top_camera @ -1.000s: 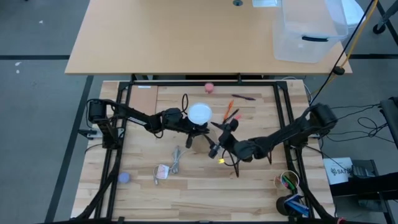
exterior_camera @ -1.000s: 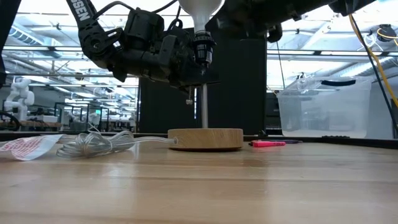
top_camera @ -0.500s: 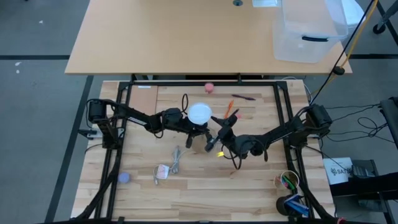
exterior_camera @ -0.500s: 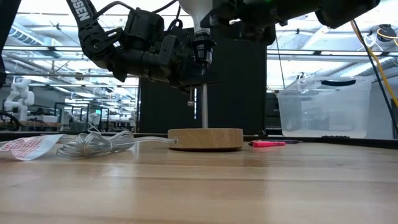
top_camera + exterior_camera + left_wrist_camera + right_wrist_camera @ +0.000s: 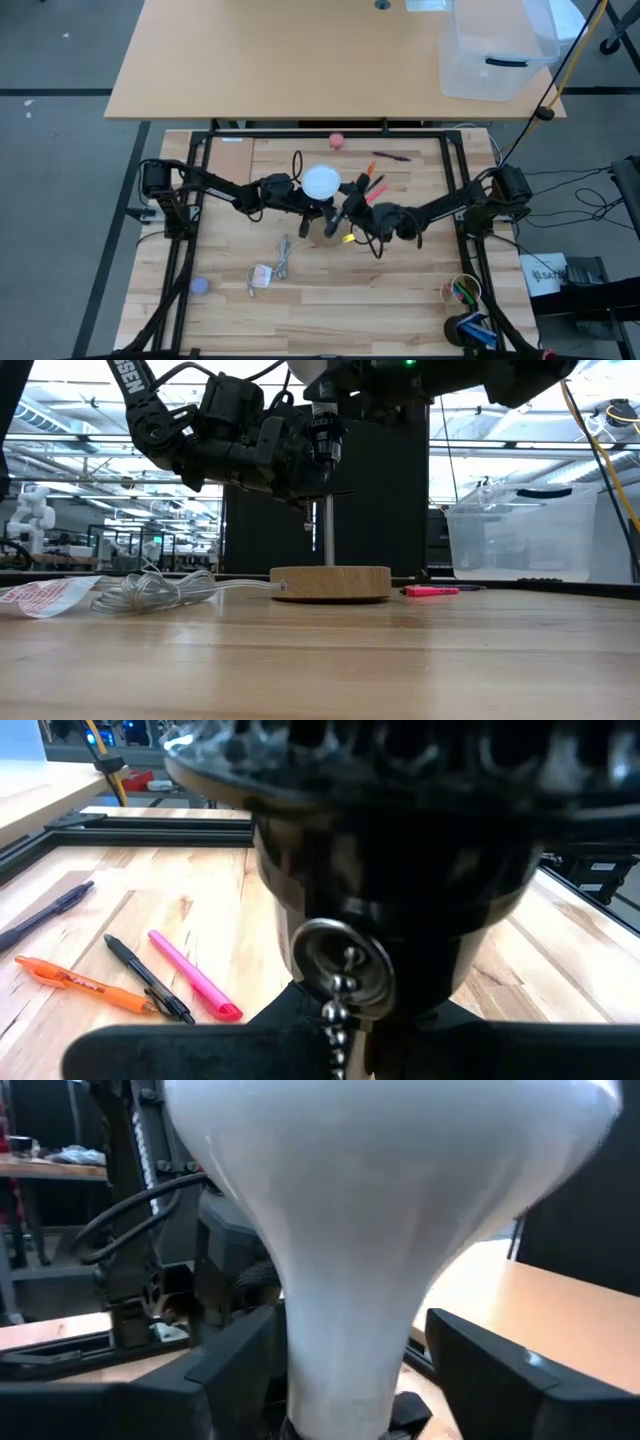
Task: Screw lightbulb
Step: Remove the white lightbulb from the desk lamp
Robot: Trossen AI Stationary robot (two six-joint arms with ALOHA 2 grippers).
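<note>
White bulb sits atop black socket, above wooden base. Left gripper clamped on stem from the side, just under socket. Right gripper at bulb, fingers apart, one each side of bulb neck, not touching. Pink marker, pens lie on table beyond left gripper. Cable trails from base.

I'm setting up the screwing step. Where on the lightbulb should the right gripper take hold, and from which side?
Grip the lightbulb on its tapering neck, just under the globe, coming level from the right gripper's own side. The bulb stands upright in the socket, and the left gripper holds the stem just under that socket from the opposite side.
</note>
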